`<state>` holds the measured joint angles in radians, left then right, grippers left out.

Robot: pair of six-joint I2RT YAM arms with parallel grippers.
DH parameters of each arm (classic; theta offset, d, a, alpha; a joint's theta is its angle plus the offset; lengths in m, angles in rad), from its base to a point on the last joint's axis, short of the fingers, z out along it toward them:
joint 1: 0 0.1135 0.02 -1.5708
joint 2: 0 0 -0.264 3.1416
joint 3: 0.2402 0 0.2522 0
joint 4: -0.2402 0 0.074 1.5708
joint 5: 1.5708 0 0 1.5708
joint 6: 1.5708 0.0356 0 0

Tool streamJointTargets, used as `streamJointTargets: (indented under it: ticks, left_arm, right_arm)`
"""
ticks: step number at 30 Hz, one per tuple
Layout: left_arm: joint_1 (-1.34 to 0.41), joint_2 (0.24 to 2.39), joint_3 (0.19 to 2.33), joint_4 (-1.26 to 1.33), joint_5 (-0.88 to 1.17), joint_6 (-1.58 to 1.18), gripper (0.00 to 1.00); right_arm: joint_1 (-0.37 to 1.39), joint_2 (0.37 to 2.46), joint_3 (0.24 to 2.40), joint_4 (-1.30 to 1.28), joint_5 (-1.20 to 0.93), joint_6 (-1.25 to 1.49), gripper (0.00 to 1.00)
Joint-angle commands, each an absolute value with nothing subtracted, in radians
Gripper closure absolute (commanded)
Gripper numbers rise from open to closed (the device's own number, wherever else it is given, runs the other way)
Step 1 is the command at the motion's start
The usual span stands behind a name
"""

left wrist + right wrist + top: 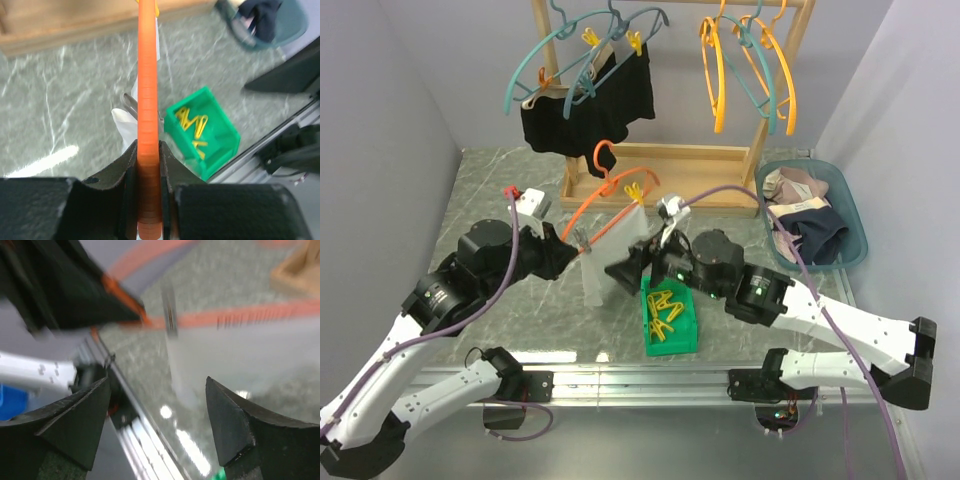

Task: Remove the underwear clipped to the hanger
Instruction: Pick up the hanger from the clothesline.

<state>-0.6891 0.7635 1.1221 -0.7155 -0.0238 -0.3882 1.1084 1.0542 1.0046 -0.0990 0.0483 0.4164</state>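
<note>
Gripping an orange hanger point(148, 75) tightly by one arm, the left gripper point(570, 252) holds it above the middle of the table point(500, 190), its jaws closed on the plastic. A white-grey piece of underwear point(615, 240) hangs from that hanger, fastened by a metal clip point(130, 105) near the left gripper and a yellow peg point(638, 190) toward the hanger's far end. The right gripper point(157, 385) faces the cloth from the right with its jaws spread wide and nothing between them. Its wrist view is blurred, showing the pale cloth just beyond the fingertips.

Near the front edge of the table, below the cloth, sits a green bin point(695, 320) holding loose yellow pegs. A teal basket point(855, 225) with crumpled garments stands at the right edge. Along the back edge is a wooden rack point(660, 160). More underwear, black point(590, 105), hangs there clipped to teal hangers point(535, 60).
</note>
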Motion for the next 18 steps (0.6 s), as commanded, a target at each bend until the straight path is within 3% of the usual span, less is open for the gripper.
streamJointTargets:
  ticks: [1, 5, 18]
  left_arm:
    - [-0.695, 0.741, 1.123, -0.725, -0.034, -0.402, 1.0]
    - [-0.693, 0.732, 1.143, -0.738, -0.029, -0.4, 1.0]
    - [-0.695, 0.716, 1.152, -0.726, -0.008, -0.414, 1.0]
  right_arm:
    - [1.121, 1.127, 1.15, -0.027, 0.143, 0.356, 0.19]
    - [1.121, 1.265, 1.326, -0.161, 0.202, 0.33, 0.2]
    - [1.14, 1.423, 1.454, -0.284, 0.272, 0.339, 0.24]
